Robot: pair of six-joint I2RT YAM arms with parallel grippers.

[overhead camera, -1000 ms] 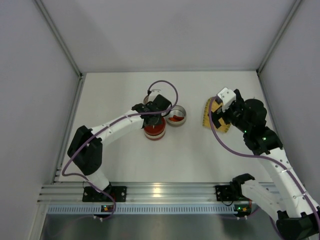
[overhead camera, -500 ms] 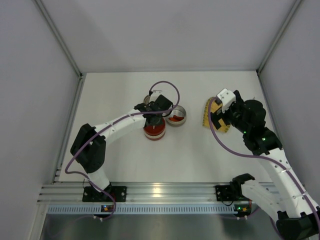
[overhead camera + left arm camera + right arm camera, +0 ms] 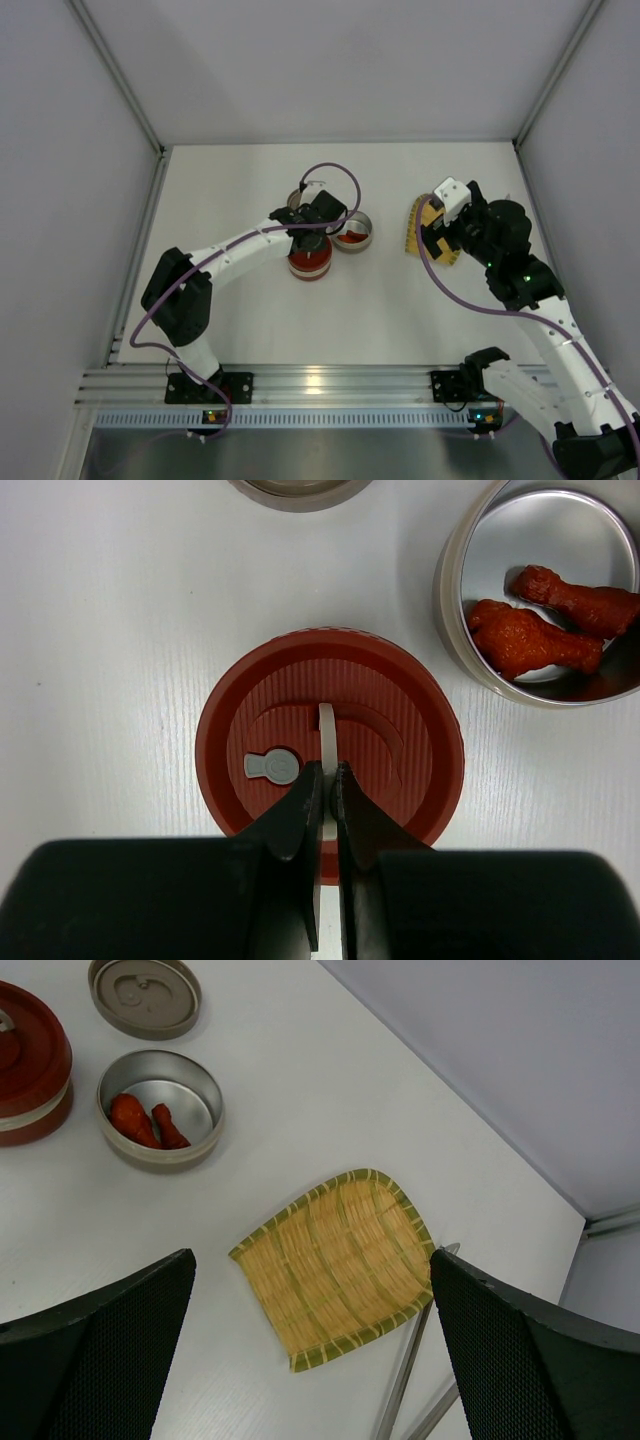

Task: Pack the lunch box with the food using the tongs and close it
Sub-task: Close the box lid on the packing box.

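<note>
— What is the left claw (image 3: 327, 772) doing?
— It is pinched tight on the white handle (image 3: 326, 725) of the red lid (image 3: 400, 730), in the middle of its view.
— And the food?
— Two red food bits (image 3: 530, 640) lie in the metal bowl (image 3: 452, 590), upper right, just beside the lid.
— The right claw (image 3: 310, 1260)?
— Spread wide, holding nothing, over the yellow mat (image 3: 345, 1230). The tongs (image 3: 410, 1370) lie at the lower right, by the mat's edge. Maybe they touch it, it's hard to tell.
</note>
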